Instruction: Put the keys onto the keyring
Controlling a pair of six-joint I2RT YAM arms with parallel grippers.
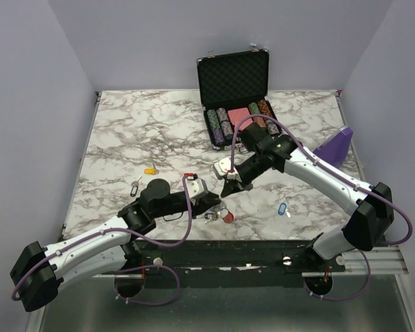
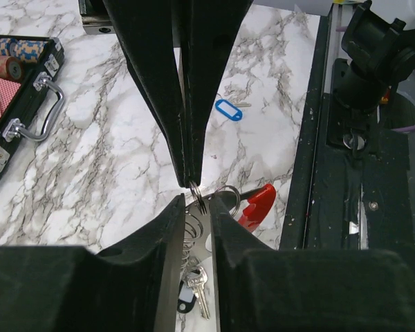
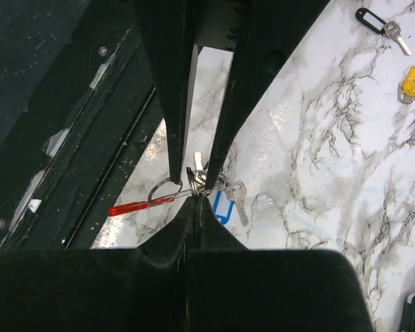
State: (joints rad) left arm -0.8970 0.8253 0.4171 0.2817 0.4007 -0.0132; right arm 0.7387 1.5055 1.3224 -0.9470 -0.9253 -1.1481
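Left hand (image 2: 196,211): closing on the red-and-silver keyring (image 2: 257,203).
Right hand (image 3: 195,202): pinched closed on the ring of the bunched keys (image 3: 224,205).
Surface (image 1: 124,138): marbled; blue-tagged key (image 2: 228,109) and yellow-tagged key (image 3: 413,79) lie loose.

I'm looking at a marble-patterned table (image 1: 124,131) boxed in by plain lavender walls (image 1: 34,83) on three sides, under soft, even light.
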